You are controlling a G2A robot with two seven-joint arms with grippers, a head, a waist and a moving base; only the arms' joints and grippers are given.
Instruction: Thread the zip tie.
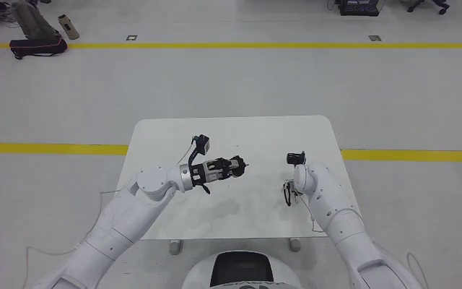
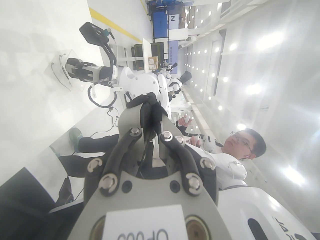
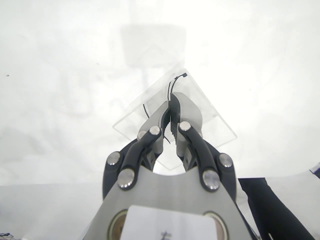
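Note:
My right gripper [image 3: 172, 96] points down at a clear plate [image 3: 215, 123] on the white table [image 1: 231, 137]. It is shut on a thin black zip tie [image 3: 175, 81] whose square head [image 3: 184, 75] sticks out past the fingertips. The tail hangs behind the pads. In the top view this gripper [image 1: 288, 193] is at the table's right side. My left gripper [image 1: 242, 165] is held level above the table's middle, apart from the right one. It is shut on a bulky, bunched black thing [image 2: 143, 156], with a small tip [image 1: 247, 165] poking out.
The clear plate [image 2: 53, 61] carries a few more black zip ties [image 2: 62, 76] beside the right gripper [image 2: 68, 68]. The table's near edge lies close behind both arms. Bare white tabletop stretches left of the plate and toward the far edge.

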